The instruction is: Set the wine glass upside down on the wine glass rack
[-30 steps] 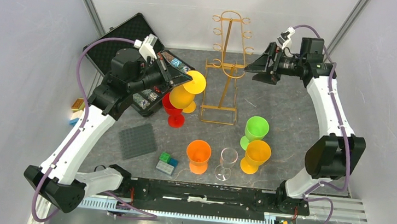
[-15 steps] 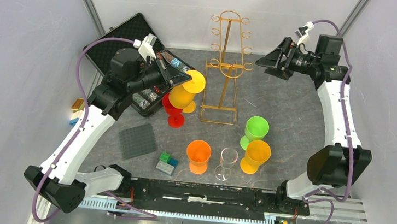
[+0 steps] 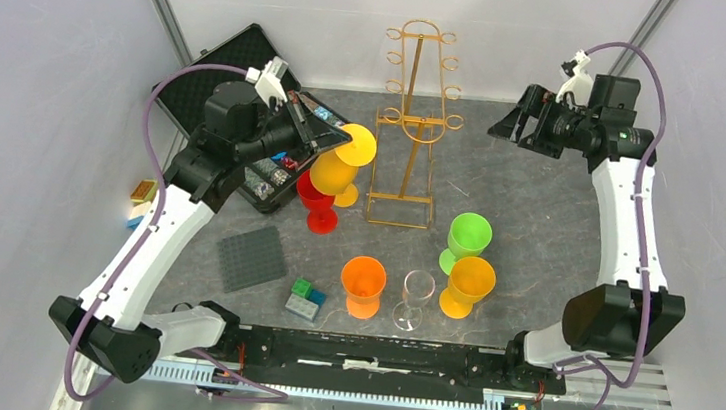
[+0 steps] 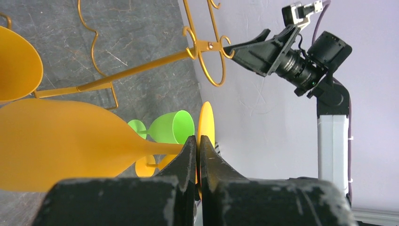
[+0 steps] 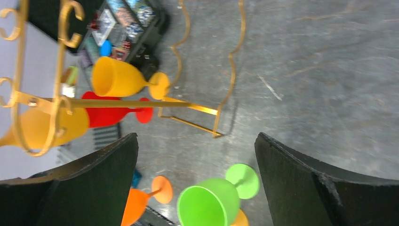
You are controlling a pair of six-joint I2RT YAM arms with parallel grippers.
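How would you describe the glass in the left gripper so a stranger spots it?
Find the tall gold wire rack at the far middle of the table. Just left of it, the left gripper pinches a yellow wine glass by the stem. Unlike the upright red glass nearby, it hangs in mid-air, tipped foot-up.

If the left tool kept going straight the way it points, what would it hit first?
Probably the wine glass rack: the left tool, shut on the held yellow wine glass, points at its looped crossbar. Height is unclear.
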